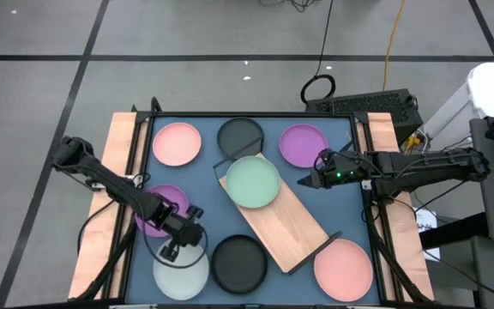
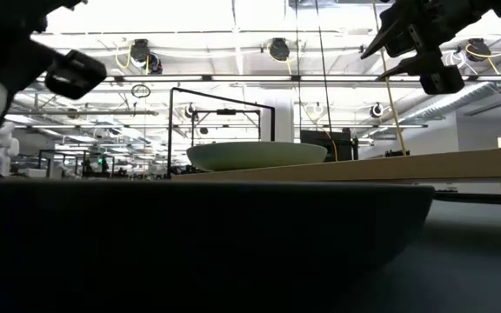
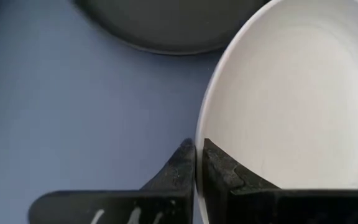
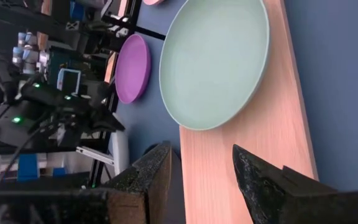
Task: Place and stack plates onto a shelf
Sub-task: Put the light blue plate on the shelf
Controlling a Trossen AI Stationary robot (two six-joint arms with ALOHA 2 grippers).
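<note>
Running diagonally, shelf (image 1: 286, 225) carries green plate (image 1: 253, 182); left hand (image 1: 181, 241) pinches pale plate (image 1: 181, 273); right hand (image 1: 309, 181) spread.

Counts: eight plates, one shelf, two arms

Eight plates in the high view. Pink: two, one (image 1: 177, 142) at the far left of the table, one (image 1: 343, 268) at the near right corner. Purple: two, one (image 1: 304, 144) far right, one (image 1: 159, 209) under the left arm. Black: two, far (image 1: 240, 135) and near (image 1: 239, 262). Pale green: one (image 1: 253, 181). Pale blue: one (image 1: 181, 269). One shelf (image 1: 288, 221). Two arms, two grippers: left (image 1: 171, 252), right (image 1: 301, 183).
</note>
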